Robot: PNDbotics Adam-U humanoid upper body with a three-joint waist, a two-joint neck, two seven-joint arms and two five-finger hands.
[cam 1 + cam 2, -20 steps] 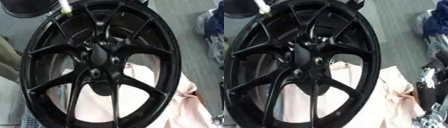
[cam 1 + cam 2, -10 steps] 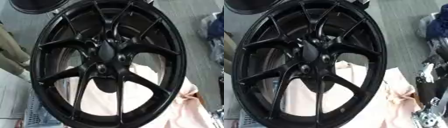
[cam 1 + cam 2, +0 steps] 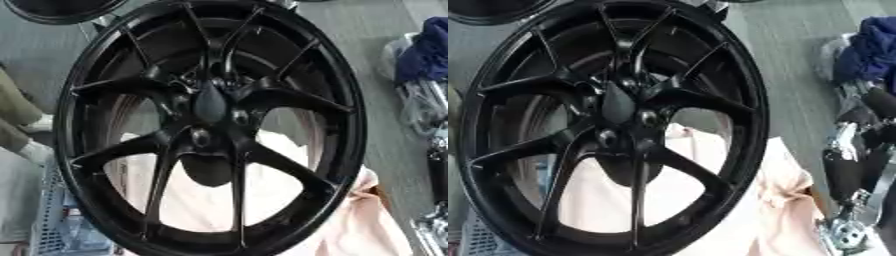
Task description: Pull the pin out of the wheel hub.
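Wheel hub (image 3: 210, 107) fills view, black, rigid, likely heavy | pin not discernible; dark bolt holes ring centre | right hand (image 3: 852, 175) at right edge, fingers' state unclear | left hand unseen | grip pin's exposed end

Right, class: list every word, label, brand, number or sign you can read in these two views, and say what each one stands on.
None can be read.
Black wheel: no lettering shows on its rim, spokes or hub.
Pale pink cloth: plain.
Blue cloth: no print can be made out.
Right robot hand: no marking shows.
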